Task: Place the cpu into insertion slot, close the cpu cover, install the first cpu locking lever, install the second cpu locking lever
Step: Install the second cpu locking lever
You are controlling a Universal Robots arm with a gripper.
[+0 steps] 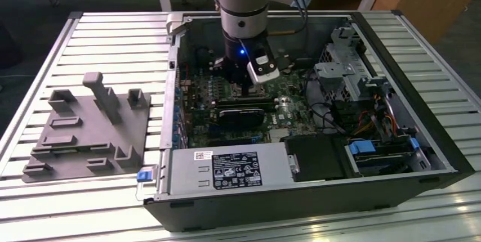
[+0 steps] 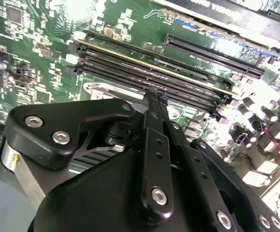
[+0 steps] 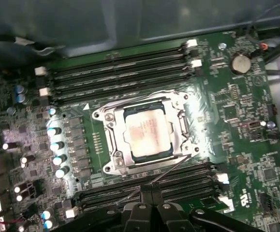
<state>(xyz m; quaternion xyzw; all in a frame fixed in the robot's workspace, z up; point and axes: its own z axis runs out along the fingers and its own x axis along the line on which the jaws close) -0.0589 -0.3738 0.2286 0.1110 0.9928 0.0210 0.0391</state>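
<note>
In the first wrist view the cpu point(image 3: 147, 133) lies pale and silvery in the insertion slot point(image 3: 106, 116) on the green motherboard. The cpu cover point(image 3: 179, 126) lies flat around it as a grey metal frame. A thin wire locking lever point(image 3: 176, 166) slants out from one corner of the socket towards my fingertips. My gripper point(image 3: 152, 189) is shut, with its tips right at that lever's free end; whether they touch it I cannot tell. In the second wrist view the gripper point(image 2: 155, 94) shows its fingers pressed together above the memory slots. In the exterior view the gripper point(image 1: 252, 89) hangs low inside the open computer case.
Rows of memory slots point(image 3: 120, 72) flank the socket on both sides. A black card point(image 1: 242, 110), a power supply point(image 1: 229, 170), a drive cage point(image 1: 342, 67) and cables point(image 1: 375, 121) crowd the case. A grey fixture point(image 1: 87, 132) sits on the slatted table at the exterior view's left.
</note>
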